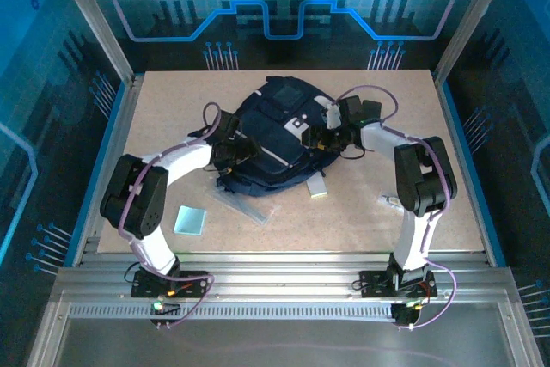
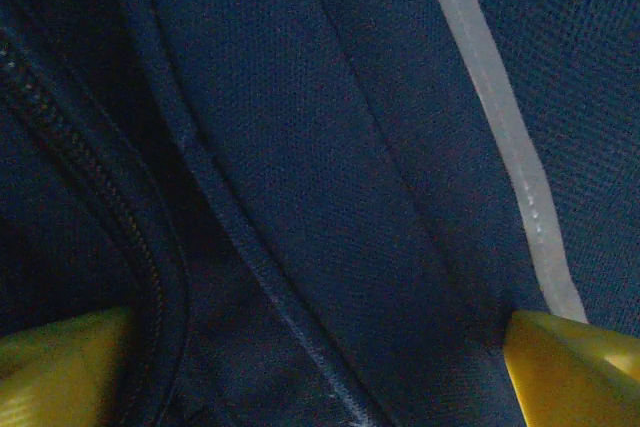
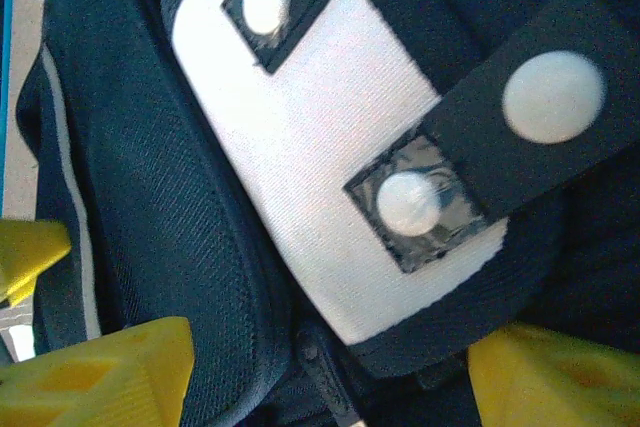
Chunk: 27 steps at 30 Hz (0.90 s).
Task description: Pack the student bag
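The student bag (image 1: 277, 122), dark navy with white patches, lies flat in the middle of the table. My left gripper (image 1: 247, 150) rests on its left side. In the left wrist view its yellow fingertips (image 2: 565, 367) stand wide apart over navy fabric (image 2: 330, 147), beside a zipper (image 2: 90, 167) and a white trim strip (image 2: 500, 117). My right gripper (image 1: 320, 137) is on the bag's right side. Its yellow fingers (image 3: 100, 377) are open around a black zipper pull (image 3: 328, 372) without touching it, just below a white patch (image 3: 320, 147) with snap buttons.
On the table in front of the bag lie a light blue square (image 1: 190, 219), a clear flat plastic piece (image 1: 245, 205), a small pale block (image 1: 317, 186) and a small object (image 1: 388, 202) by the right arm. Frame posts rise at the table's corners.
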### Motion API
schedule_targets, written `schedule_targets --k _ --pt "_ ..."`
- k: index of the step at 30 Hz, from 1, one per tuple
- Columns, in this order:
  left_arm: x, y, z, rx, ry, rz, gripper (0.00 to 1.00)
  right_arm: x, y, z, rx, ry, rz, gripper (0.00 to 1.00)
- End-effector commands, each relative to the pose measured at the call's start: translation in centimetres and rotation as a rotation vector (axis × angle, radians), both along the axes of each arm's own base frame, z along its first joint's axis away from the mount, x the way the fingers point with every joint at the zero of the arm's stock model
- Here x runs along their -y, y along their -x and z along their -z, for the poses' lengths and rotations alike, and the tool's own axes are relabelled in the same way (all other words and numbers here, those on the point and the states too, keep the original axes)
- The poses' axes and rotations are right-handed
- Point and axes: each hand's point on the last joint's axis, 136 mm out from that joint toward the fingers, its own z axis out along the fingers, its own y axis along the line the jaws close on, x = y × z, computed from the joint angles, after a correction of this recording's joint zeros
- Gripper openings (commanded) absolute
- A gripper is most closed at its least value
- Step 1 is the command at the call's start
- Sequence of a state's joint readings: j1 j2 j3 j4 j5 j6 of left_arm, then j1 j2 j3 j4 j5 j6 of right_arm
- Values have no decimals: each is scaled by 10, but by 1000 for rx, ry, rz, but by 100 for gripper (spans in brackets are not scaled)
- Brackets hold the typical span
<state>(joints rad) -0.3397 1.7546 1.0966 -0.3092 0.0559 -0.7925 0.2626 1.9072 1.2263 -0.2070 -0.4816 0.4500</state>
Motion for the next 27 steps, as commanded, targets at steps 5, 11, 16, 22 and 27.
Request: schedule_targets --k 5,11,16,22,27 --pt "43 -44 -28 144 134 5 93 -50 64 -41 -88 -185 -168 73" --pt "48 -57 -36 184 168 -24 93 -58 67 -47 -81 -178 -180 73" --pt "45 -76 -41 234 143 -34 93 -49 56 -36 -81 -126 -143 73" --pt "39 -107 -52 274 147 -49 93 -23 25 -32 -37 -62 -69 73" --pt "33 -126 -62 307 148 -54 93 2 -7 -29 11 16 -12 73"
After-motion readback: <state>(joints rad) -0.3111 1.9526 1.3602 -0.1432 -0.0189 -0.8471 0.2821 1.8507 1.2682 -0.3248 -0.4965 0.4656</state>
